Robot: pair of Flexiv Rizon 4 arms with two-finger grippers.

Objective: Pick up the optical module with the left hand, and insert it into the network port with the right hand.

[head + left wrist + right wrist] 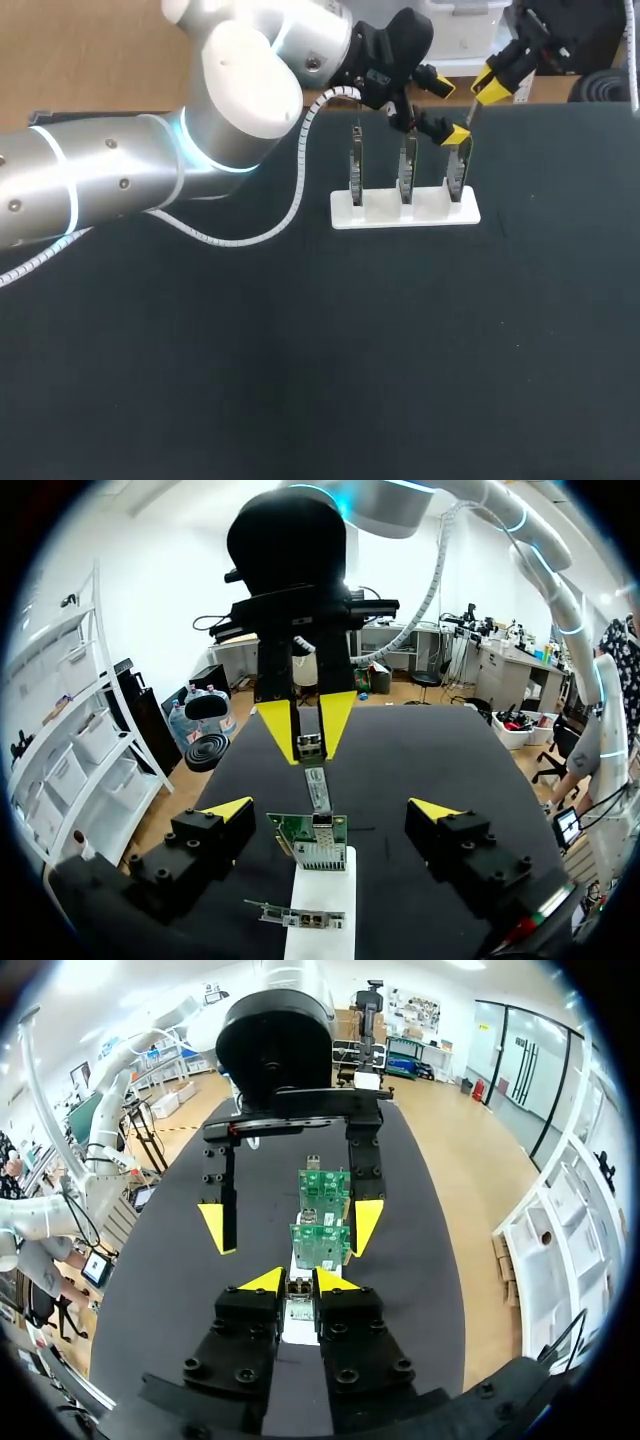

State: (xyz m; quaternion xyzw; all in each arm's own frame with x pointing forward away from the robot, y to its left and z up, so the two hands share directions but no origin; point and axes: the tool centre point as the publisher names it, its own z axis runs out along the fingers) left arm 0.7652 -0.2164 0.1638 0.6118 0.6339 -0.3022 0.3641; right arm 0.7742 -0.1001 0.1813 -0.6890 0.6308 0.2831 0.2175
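My left arm (150, 170) comes in from the left and stretches across the far part of the black table (300, 380), its big elbow joint raised and its wrist turned toward the white stand (405, 213). Three circuit boards stand upright in that stand in a row. The left gripper (449, 112) hangs at the stand's right end with its fingers spread wide. In my left wrist view the two yellow tips (228, 808) sit well apart on either side of the end board (313, 842), and I see neither tip touching it.

My right arm (545, 40) enters at the far right corner, and the right gripper (492, 85) points down and inward toward the same end of the stand. Its fingers are drawn close together and clamped on the optical module (312, 748), one yellow finger pressing each side. The module's narrow body hangs below the fingers (275, 728), pointing down at the top edge of the end board, just above it; I cannot tell whether they touch.

From the right wrist view the module (300, 1310) sits between my own tips, with the boards lined up ahead and the left gripper (290, 1227) straddling them.
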